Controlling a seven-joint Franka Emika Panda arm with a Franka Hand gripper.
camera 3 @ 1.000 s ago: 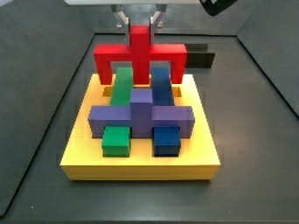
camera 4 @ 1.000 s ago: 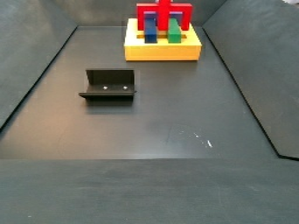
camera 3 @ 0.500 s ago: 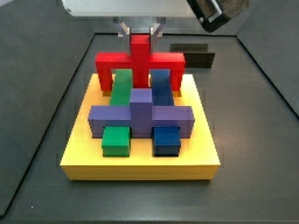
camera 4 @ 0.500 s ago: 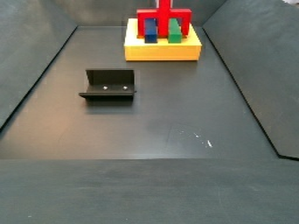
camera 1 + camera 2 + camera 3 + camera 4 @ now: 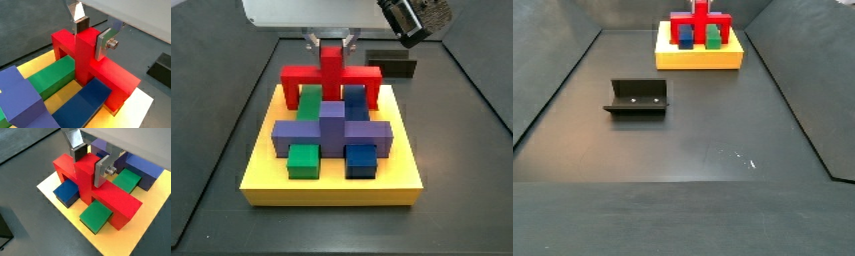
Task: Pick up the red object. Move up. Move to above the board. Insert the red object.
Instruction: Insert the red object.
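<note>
Look at a side view: on your left the fixture (image 5: 637, 97) stands on the dark desk (image 5: 687, 150), well apart from the yellow board (image 5: 699, 57) at the far end. In both wrist views the tool (image 5: 92, 34) (image 5: 89, 160) pinches the upright post of the red piece (image 5: 90, 65) (image 5: 93, 187) between its silver fingers (image 5: 105, 42). The red piece sits low on the board, its crossbar straddling the green block (image 5: 309, 97) and the blue block (image 5: 356, 97). In front of them a purple cross-shaped block (image 5: 333, 128) lies over the same two bars, whose near ends show at the board's front edge. In a side view, the tool (image 5: 333, 42) hangs directly over the board's back part.
</note>
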